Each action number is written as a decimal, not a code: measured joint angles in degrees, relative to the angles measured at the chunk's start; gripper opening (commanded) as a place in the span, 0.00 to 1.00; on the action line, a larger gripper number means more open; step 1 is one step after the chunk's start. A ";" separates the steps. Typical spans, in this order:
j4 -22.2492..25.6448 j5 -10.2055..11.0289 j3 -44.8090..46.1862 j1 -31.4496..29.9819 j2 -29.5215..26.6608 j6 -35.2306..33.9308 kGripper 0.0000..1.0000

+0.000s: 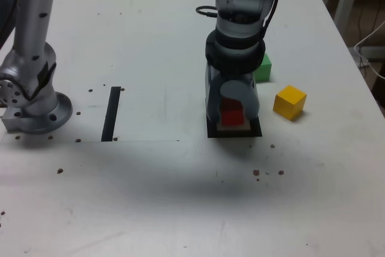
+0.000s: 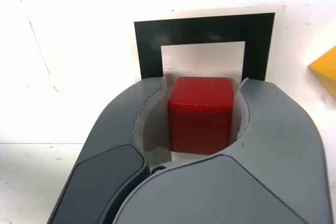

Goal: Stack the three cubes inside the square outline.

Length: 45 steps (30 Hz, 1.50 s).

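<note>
One arm upright over the square outline (image 1: 257, 132), claw (image 2: 202, 85) pointing down, clamped on red cube (image 2: 200, 115)

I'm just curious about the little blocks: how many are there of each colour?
Red solid block, between the hand's fingers over the black square outline: 1
Yellow solid block: 1
Green solid block: 1
Total: 3

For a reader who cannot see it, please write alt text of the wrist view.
A grey gripper holds a red cube between its jaws, above a black square outline with a white centre. A corner of a yellow cube shows at the edge.
</note>
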 measured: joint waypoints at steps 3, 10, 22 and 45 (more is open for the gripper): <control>0.00 -0.51 0.18 0.07 0.29 0.51 0.35; -0.01 -1.86 0.21 0.28 0.56 3.15 0.66; -1.82 -3.52 1.30 1.26 1.25 6.73 0.99; 11.07 0.99 -7.24 1.45 -5.38 14.48 1.00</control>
